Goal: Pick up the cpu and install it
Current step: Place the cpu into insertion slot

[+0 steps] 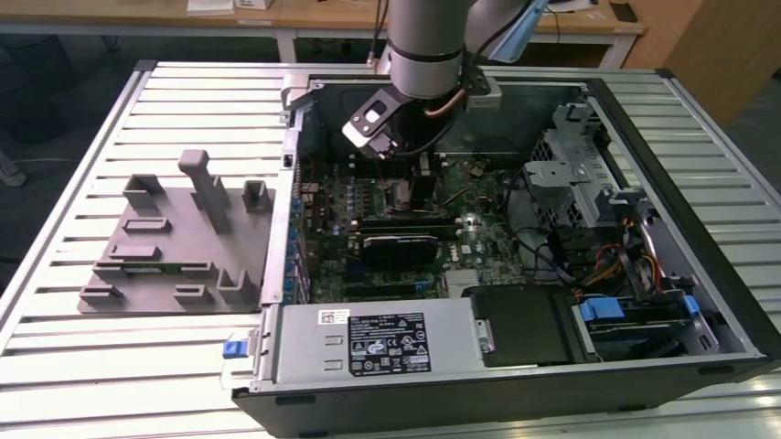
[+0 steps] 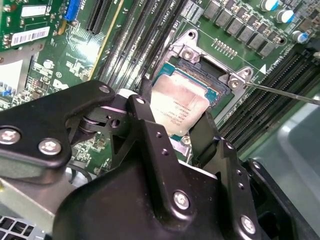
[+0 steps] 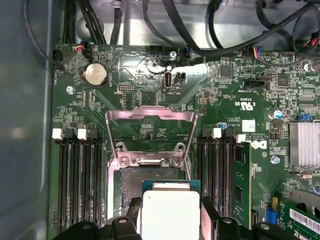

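Claw (image 2: 175, 117): black, two fingers, clamped on the cpu (image 2: 181, 102). One finger (image 2: 144, 117) presses each of two opposite edges, and the jaws stand parted just enough to take the chip. The first wrist view gives the same grip, with the claw (image 3: 170, 206) around the cpu (image 3: 171, 220) and a finger (image 3: 133, 209) at its side. In the exterior view the claw (image 1: 411, 183) sits low inside the case (image 1: 488, 407), over the board (image 1: 478, 197).

Cpu: silver-grey top with a thin green-edged rim, metal face towards the cameras. It is held level over the socket (image 2: 202, 67) and close to it. It is not seated.

Socket: metal frame (image 3: 150, 127) hinged open and swung back from the well. Lever (image 2: 285, 93), a thin rod, stands free beside it.

Arm (image 1: 427, 46): grey, entering at the upper edge of the exterior view and dropping near upright. The wrist is turned so the claw points down at the board.

Board fittings: memory slots (image 3: 80, 185) lie on both sides of the socket, with a green memory stick (image 3: 241, 175) in one of them. Coin cell (image 3: 95, 74) and heat sink (image 3: 305, 145) lie further out.

Case contents: power supply (image 1: 366, 343) at the near end in the exterior view.

Tray (image 1: 171, 247): grey, moulded, on the slatted worktop (image 1: 73, 366). It lies to the exterior view's left of the case, well apart from the claw.
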Controlling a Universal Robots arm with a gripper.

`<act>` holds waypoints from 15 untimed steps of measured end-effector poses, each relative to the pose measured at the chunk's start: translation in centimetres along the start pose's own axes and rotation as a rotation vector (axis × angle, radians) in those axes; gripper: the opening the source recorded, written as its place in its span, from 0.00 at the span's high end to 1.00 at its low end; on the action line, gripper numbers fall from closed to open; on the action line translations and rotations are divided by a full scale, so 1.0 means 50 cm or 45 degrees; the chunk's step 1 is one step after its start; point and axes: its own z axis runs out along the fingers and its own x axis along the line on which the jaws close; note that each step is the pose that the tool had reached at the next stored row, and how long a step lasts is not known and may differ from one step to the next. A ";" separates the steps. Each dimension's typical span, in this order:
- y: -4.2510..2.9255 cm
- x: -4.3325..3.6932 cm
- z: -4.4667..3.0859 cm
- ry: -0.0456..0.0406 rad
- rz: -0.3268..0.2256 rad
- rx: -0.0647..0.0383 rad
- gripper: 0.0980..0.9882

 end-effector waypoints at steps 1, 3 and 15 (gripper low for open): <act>0.000 0.001 0.002 -0.001 0.000 -0.001 0.50; 0.000 0.001 0.005 -0.001 -0.001 -0.003 0.50; -0.001 0.003 0.021 0.024 -0.005 -0.006 0.50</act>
